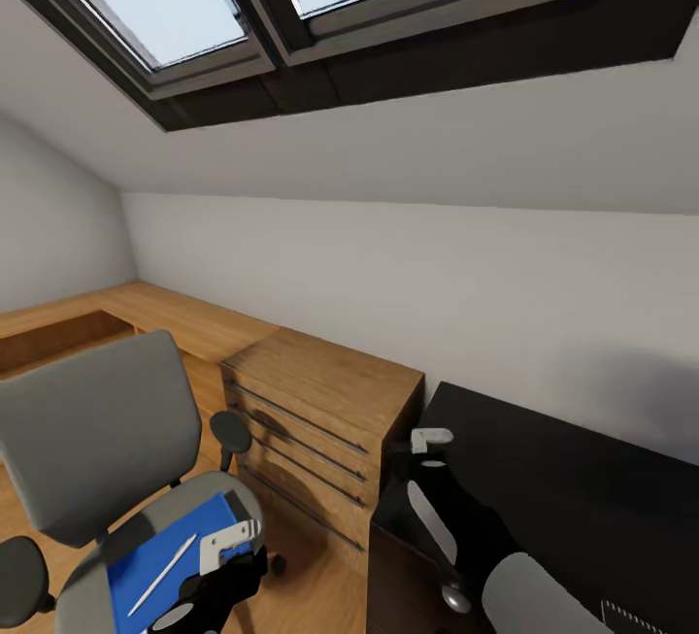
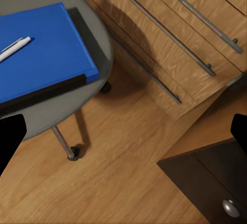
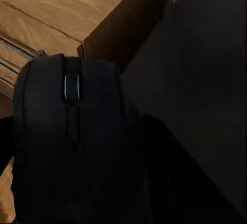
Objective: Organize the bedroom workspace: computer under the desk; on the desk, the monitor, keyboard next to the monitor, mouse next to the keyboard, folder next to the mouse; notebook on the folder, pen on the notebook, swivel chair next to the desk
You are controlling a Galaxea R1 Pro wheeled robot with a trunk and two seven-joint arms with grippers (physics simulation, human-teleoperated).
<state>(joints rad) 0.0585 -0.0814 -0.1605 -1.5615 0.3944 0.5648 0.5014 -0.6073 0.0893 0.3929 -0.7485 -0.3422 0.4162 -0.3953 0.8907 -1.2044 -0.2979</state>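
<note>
One right hand (image 1: 432,454) is clamped on a small rounded dark mouse (image 3: 72,147), light and slippery, best gripped by its sides, over the glossy black table (image 1: 582,479); left hand (image 1: 228,542) spread apart.

The swivel chair (image 1: 116,508) seat carries the blue folder (image 1: 160,556) — the white pen (image 1: 163,572) atop it.
</note>
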